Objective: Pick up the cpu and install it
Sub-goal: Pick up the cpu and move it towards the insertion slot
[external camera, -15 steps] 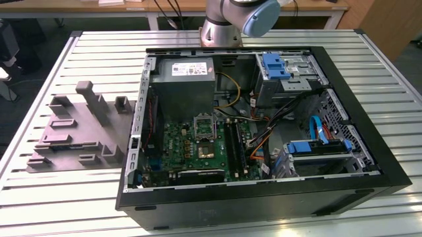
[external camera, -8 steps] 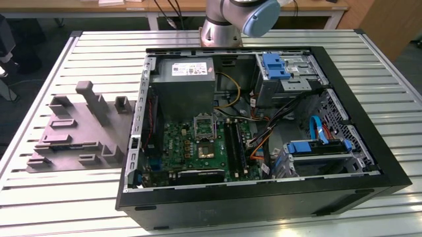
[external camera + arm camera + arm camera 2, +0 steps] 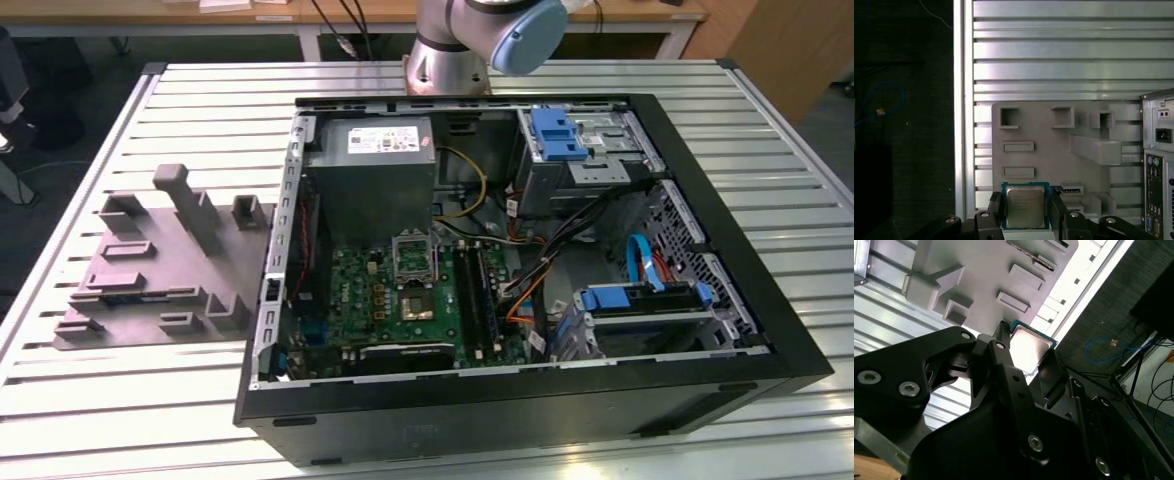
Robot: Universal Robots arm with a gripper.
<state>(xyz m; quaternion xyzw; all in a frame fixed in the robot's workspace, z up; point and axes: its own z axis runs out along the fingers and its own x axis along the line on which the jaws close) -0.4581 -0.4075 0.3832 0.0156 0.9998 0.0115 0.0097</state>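
Hand (image 3: pixel 1026 212) tight around cpu (image 3: pixel 1025 205), above slatted metal table (image 3: pixel 1064 50), dark floor (image 3: pixel 904 150) beside.

Cpu (image 3: pixel 1025 207): one, seen in both wrist views.
Fingers (image 3: pixel 1058 212): two, black, one on each side of the cpu.
Robot arm (image 3: pixel 467 30): one.
Slatted desk (image 3: pixel 134 390): one.
Grey plastic tray (image 3: pixel 147 262): one. Its raised blocks are partly hidden, so no firm count.
Computer case (image 3: pixel 534 400), open: one.
Inside the case:
- green motherboard (image 3: pixel 360 290): one
- metal-framed socket (image 3: pixel 414 255): one
- power supply box (image 3: pixel 374 175): one
- blue drive brackets: two, first bracket (image 3: pixel 558 135) and second bracket (image 3: pixel 641 298)
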